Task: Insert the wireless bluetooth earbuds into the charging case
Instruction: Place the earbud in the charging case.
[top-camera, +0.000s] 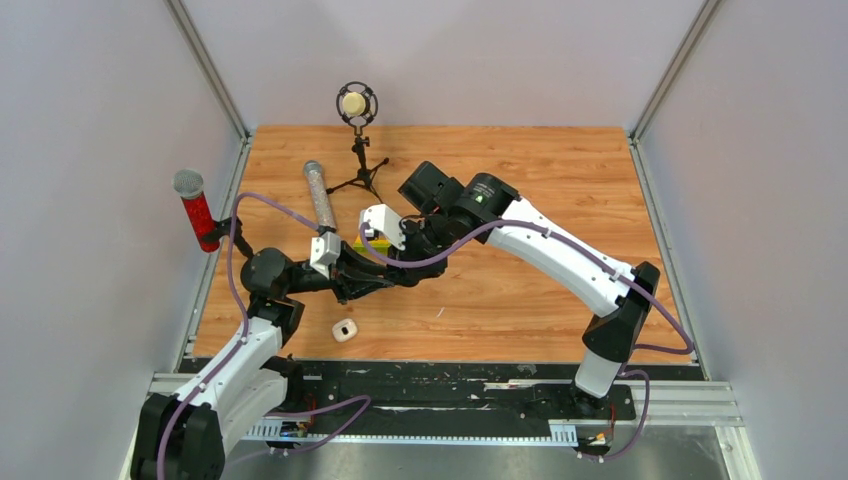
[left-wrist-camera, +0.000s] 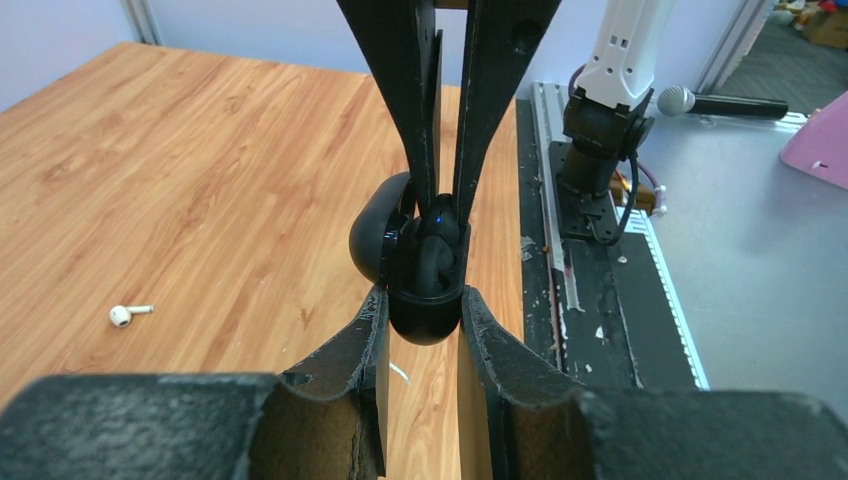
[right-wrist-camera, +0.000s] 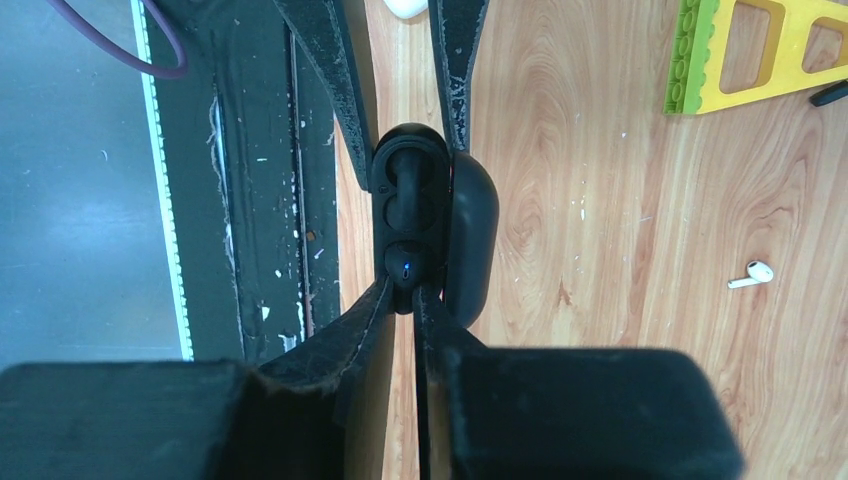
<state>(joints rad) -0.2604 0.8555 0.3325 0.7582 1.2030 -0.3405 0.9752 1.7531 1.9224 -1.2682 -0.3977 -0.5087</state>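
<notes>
Holding the charging case in the left gripper, I am clamping its rounded lower body between both fingers, with the lid hanging open to one side. The case is sitting clear of the worktop, slightly left of centre and about midway between the far and near edges. The right gripper is pinching almost fully closed on a black earbud whose blue light is showing. That earbud is lying inside the open case, and I cannot tell whether it is seated to full depth. I am treating the case as light, rigid and glossy, and therefore liable to twist or slip out of the fingers under a sideways push. I am gripping the body across its broad faces and leaving the lid alone, since I am judging the hinge to be the weakest part. I am treating the earbud as very light, hard and smooth, calling for a gentle pinch and a push straight along its well. A white earbud is lying loose on the worktop, well apart from both grippers. A white case is sitting close to the near edge, left of centre.
</notes>
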